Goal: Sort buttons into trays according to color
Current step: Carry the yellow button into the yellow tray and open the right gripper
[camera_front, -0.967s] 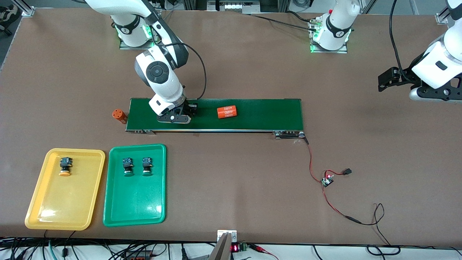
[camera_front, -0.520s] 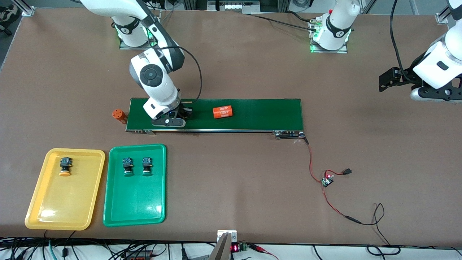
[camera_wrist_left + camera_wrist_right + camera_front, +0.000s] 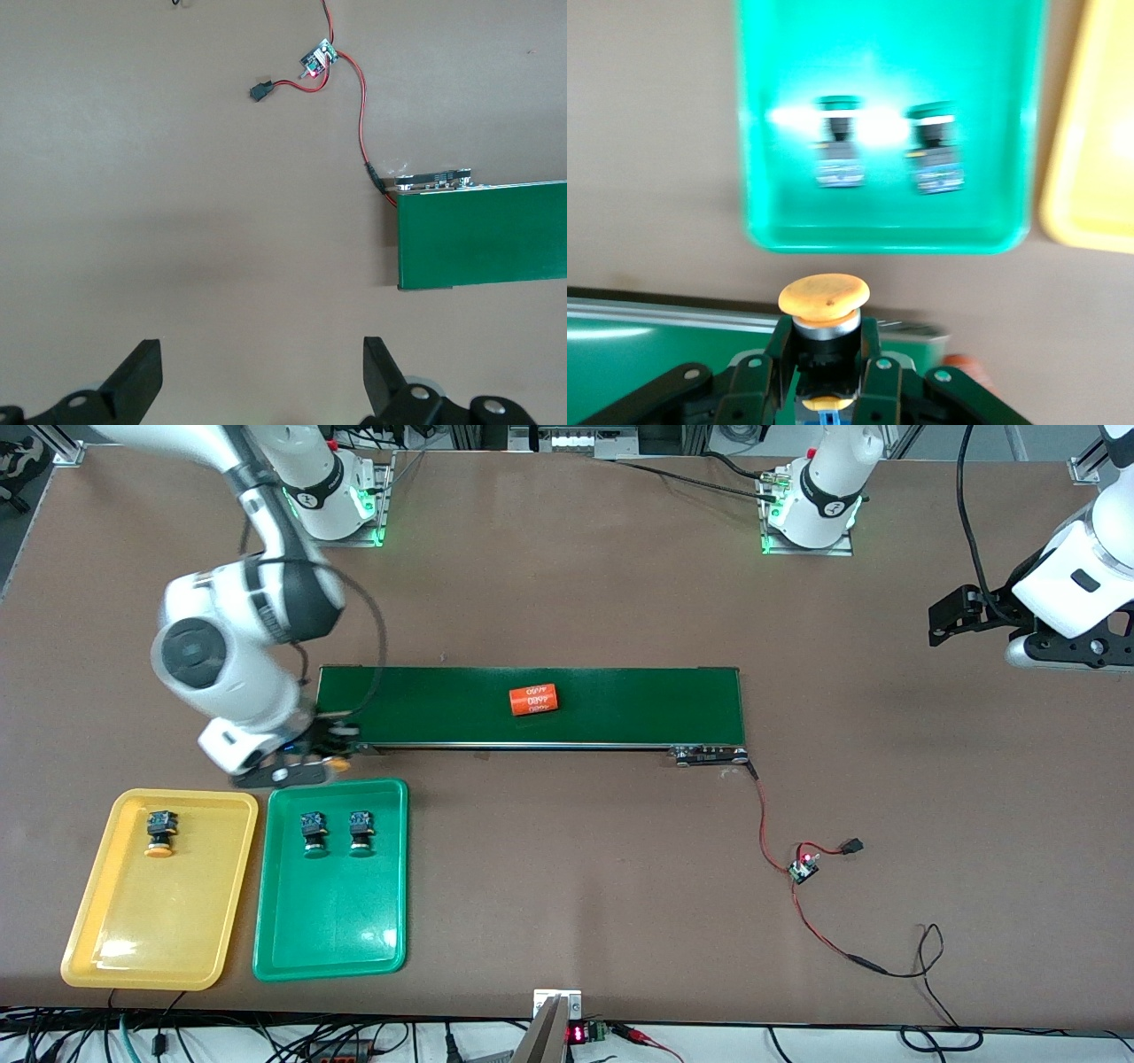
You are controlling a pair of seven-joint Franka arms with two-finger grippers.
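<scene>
Pinched between the fingers of the right gripper (image 3: 306, 762) is an orange-capped button (image 3: 824, 310), held in the air over the strip of table between the green tray (image 3: 330, 921) and the conveyor belt (image 3: 620, 704). Nearest the front camera, one orange-capped button (image 3: 159, 834) is seen in the yellow tray (image 3: 146, 939) and two green-capped buttons (image 3: 312, 833) lie side by side in the green tray just beside it. Farther off, an orange "4680" cylinder (image 3: 533, 701) lies on the belt, and the left gripper (image 3: 261, 376) waits with fingers spread wide over bare table at the left arm's end.
</scene>
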